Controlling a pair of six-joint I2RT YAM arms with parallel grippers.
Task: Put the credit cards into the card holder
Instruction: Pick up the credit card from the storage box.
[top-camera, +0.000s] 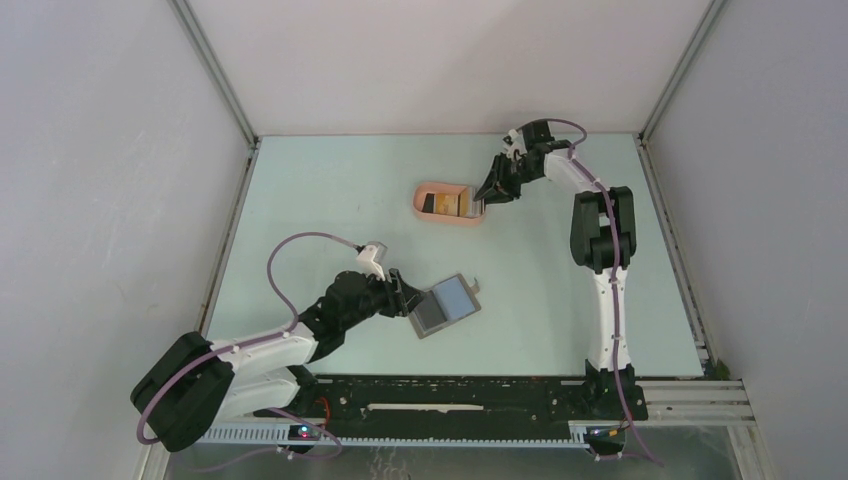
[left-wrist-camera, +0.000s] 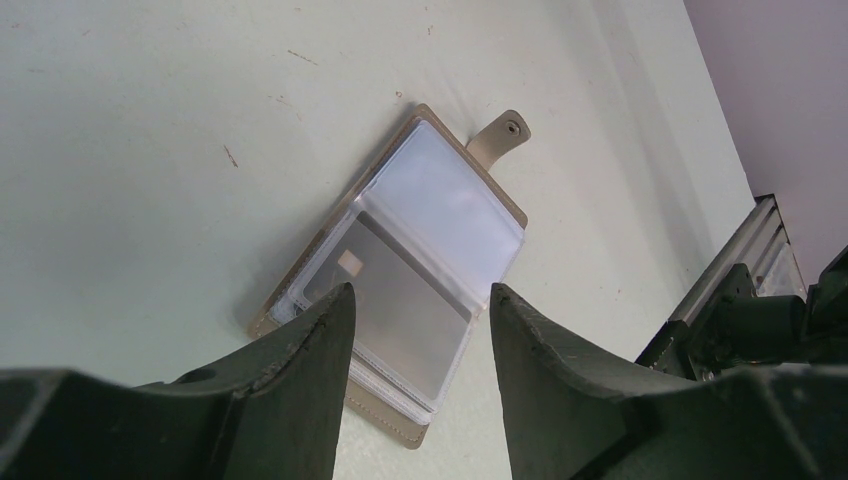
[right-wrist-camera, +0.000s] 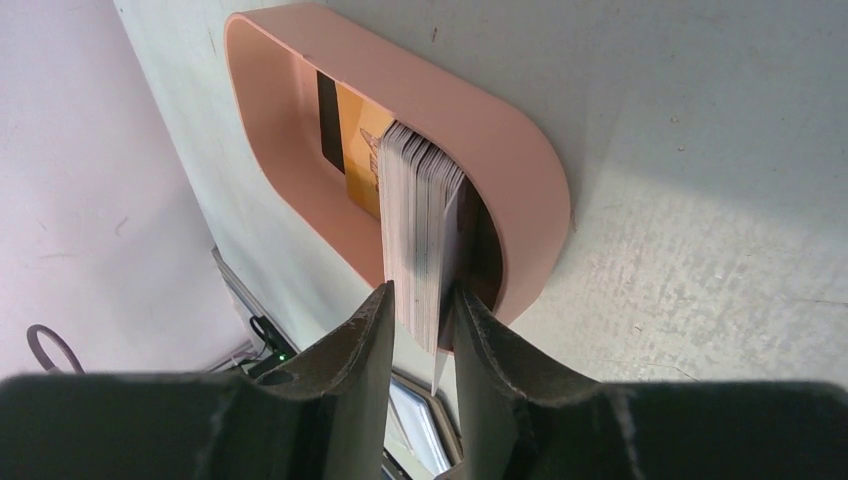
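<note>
Top camera: high, above and behind me, facing down and forward, far enough off to take in the whole table (top-camera: 330, 200) and both side walls.

Left wrist camera: just behind my left claw (left-wrist-camera: 420, 290), looking out along it, tilted down at the table, close on the open wallet (left-wrist-camera: 440, 200).

Right wrist camera: just behind my right claw (right-wrist-camera: 421, 292), looking out along it, very close, straight into the pink tray (right-wrist-camera: 520, 165) and edge-on at the cards (right-wrist-camera: 415, 200) in it.

Overlap: the top view shares wallet and near-left table with the left wrist view. It shares tray, cards and far table with the right wrist view.
</note>
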